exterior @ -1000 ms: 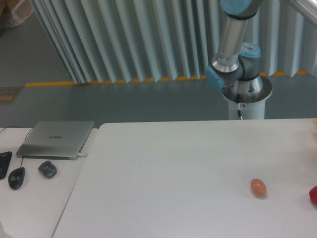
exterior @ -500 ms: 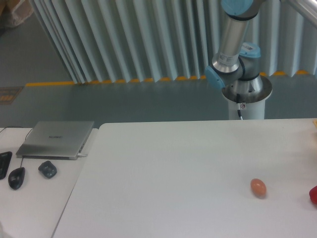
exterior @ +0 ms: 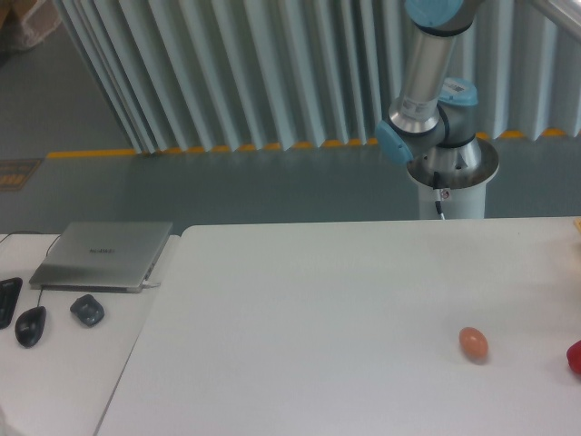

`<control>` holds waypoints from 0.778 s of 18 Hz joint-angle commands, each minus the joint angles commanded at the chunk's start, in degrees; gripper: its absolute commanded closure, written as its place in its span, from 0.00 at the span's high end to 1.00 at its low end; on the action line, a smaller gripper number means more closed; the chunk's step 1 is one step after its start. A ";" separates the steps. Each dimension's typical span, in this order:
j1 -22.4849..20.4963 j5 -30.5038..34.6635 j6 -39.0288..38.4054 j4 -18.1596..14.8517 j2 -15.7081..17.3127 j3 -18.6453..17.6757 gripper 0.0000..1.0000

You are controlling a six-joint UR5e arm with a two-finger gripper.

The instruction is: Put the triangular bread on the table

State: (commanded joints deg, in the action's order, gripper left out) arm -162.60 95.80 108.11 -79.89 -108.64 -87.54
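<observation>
Landmark: the egg (exterior: 473, 344), small and orange-brown, lying on the table (exterior: 318, 309).

- Arm (exterior: 427, 82): only the base column and lower joints show, standing behind the table's far edge, up and slightly left of the egg. The upper links run out of frame at top right.
- Gripper: not in view. Cannot tell whether its fingers are spread, pressed together or pinching anything.
- Triangular bread: not clearly visible. A thin pale sliver sits at the right frame edge, up and right of the egg, too cut off to identify. The bread is either out of frame or being carried out of sight.
- Red item (exterior: 575, 357): just right of the egg, cropped by the frame edge.
- Laptop (exterior: 103, 255), closed, with two mice (exterior: 31, 325) near it: far left of the egg, on the smaller side desk.

Step, as judged: fetching or carrying phase, happening off camera. No bread rests on the visible tabletop, so placing is not yet done.

Next move calls for: bringing the wedge over the open white surface left of the egg, lowering until it rests flat, then releasing. Keep clear of the egg, which would roll if nudged.
</observation>
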 joint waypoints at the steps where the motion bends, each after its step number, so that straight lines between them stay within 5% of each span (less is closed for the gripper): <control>1: -0.09 0.00 0.00 -0.09 0.44 0.09 0.17; 10: -0.17 -15.44 -4.03 -3.77 3.17 0.35 0.18; 14: 0.35 -16.35 -5.09 -5.45 4.48 0.27 0.18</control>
State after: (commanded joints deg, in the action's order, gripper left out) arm -162.25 79.46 103.02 -85.34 -104.16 -87.28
